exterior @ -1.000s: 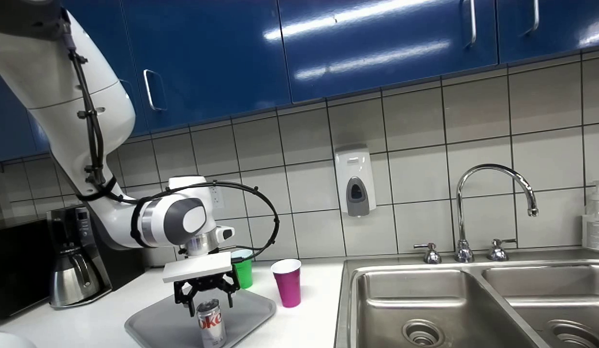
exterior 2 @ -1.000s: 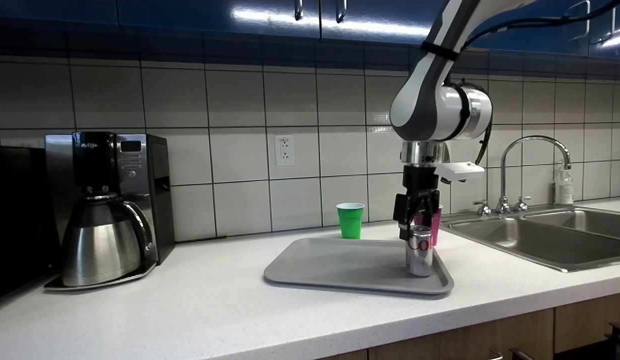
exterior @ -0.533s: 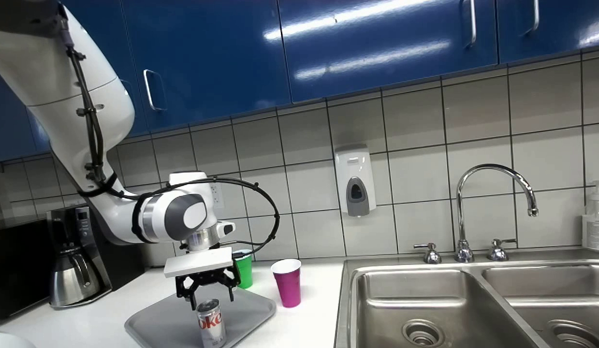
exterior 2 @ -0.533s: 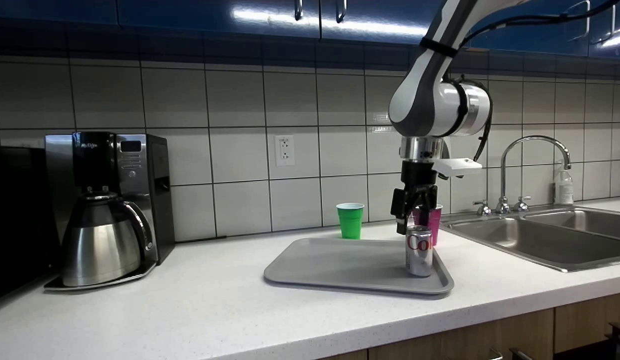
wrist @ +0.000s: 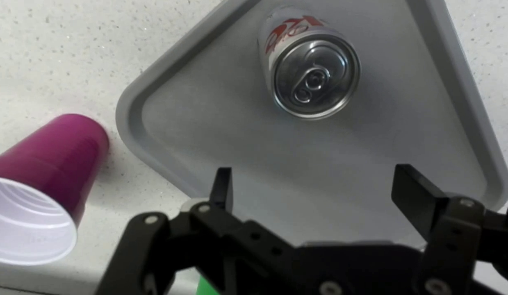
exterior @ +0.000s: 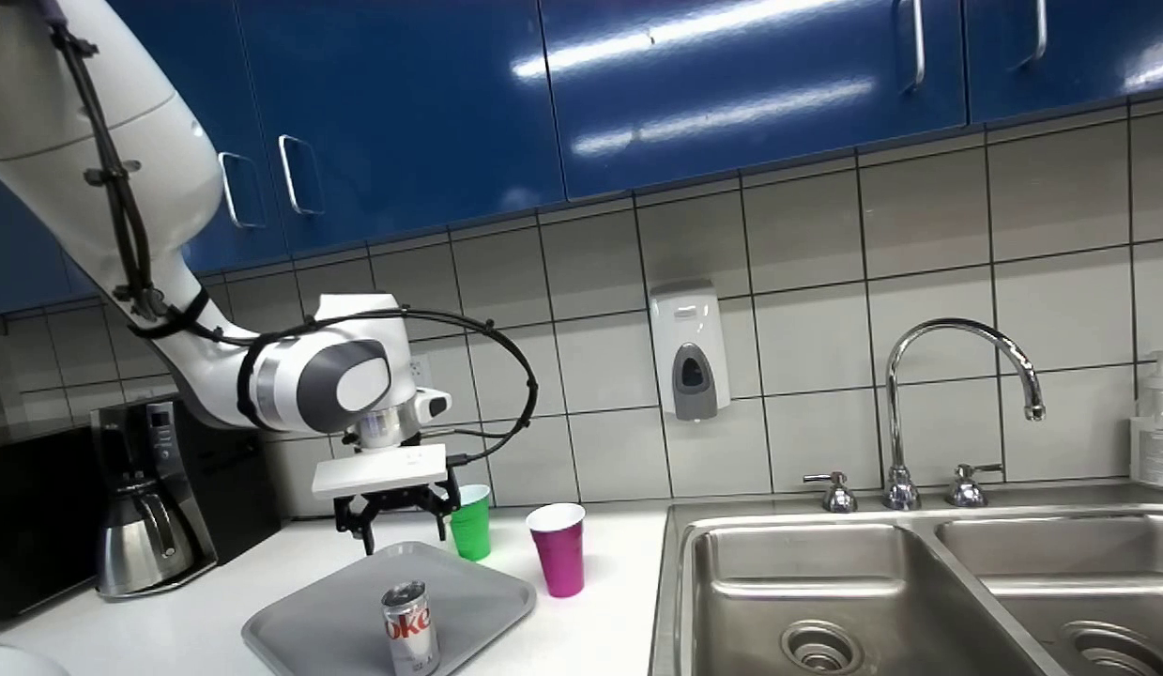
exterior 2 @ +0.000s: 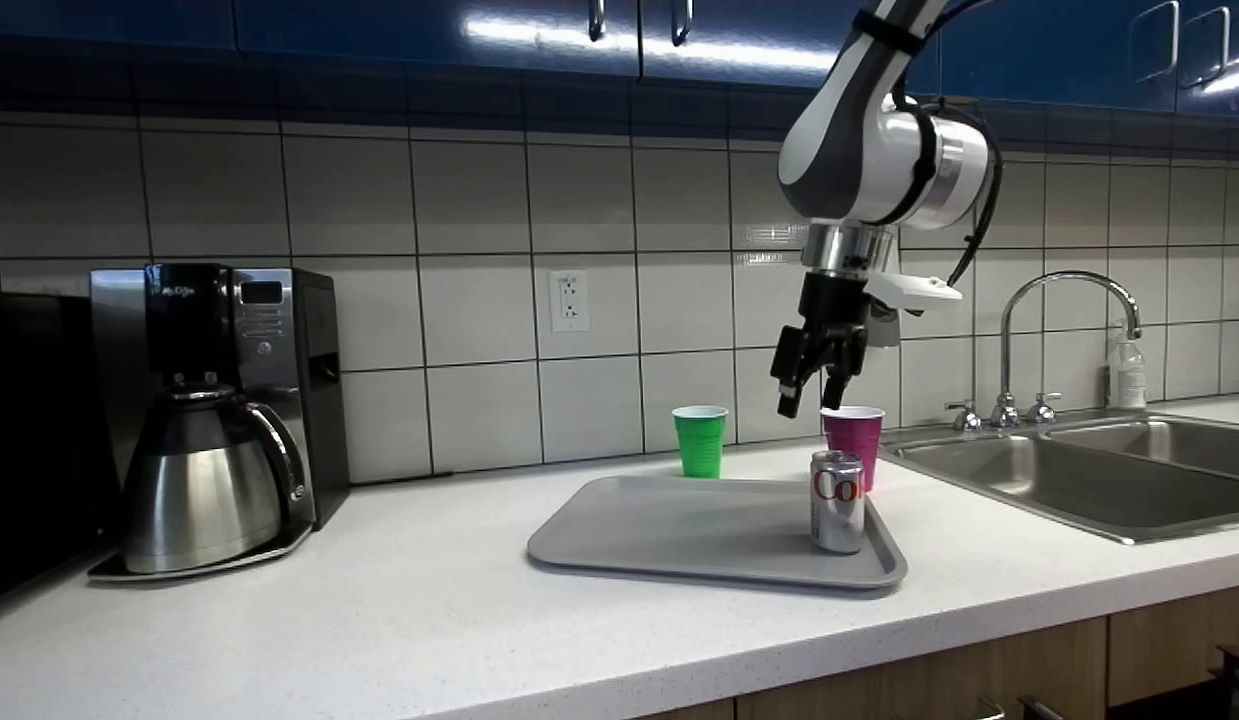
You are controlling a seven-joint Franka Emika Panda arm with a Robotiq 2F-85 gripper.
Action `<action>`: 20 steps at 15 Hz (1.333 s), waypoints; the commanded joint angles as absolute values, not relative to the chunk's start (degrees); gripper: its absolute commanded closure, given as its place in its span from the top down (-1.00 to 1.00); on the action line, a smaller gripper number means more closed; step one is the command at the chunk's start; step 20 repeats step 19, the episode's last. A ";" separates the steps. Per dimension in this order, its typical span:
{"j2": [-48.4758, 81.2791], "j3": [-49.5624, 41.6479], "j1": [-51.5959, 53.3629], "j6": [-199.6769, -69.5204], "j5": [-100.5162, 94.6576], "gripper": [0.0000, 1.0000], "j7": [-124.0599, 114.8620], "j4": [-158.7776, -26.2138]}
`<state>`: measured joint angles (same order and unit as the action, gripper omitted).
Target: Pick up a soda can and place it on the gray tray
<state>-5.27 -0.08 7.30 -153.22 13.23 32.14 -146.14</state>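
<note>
The soda can (exterior: 412, 631), silver with red lettering, stands upright on the gray tray (exterior: 332, 610), near one of its corners. Both show in both exterior views, with the can (exterior 2: 837, 503) at the right end of the tray (exterior 2: 669, 530). My gripper (exterior: 405, 543) is open and empty, well above the tray. In an exterior view its fingertips (exterior 2: 809, 408) are higher than the can's top and apart from it. In the wrist view the can (wrist: 315, 78) lies beyond the spread fingers (wrist: 313, 180), with only bare tray (wrist: 245, 139) between them.
A pink cup (exterior: 558, 554) and a green cup (exterior: 470, 526) stand on the counter behind the tray. The steel sink (exterior: 675, 582) with its faucet (exterior: 956, 324) is on one side. A coffee maker (exterior 2: 219, 420) stands on the other side. Blue cabinets (exterior: 403, 113) hang above.
My gripper has risen from around the can's top to well above it and moved slightly back. The fingers stay open. The can and tray have not moved.
</note>
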 commanded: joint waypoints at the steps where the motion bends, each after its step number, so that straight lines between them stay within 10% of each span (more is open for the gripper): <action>1: -14.15 -1.41 6.99 -148.91 15.01 1.00 35.92 -149.42; 20: -36.56 -7.07 8.33 -139.08 5.34 1.00 33.22 -159.25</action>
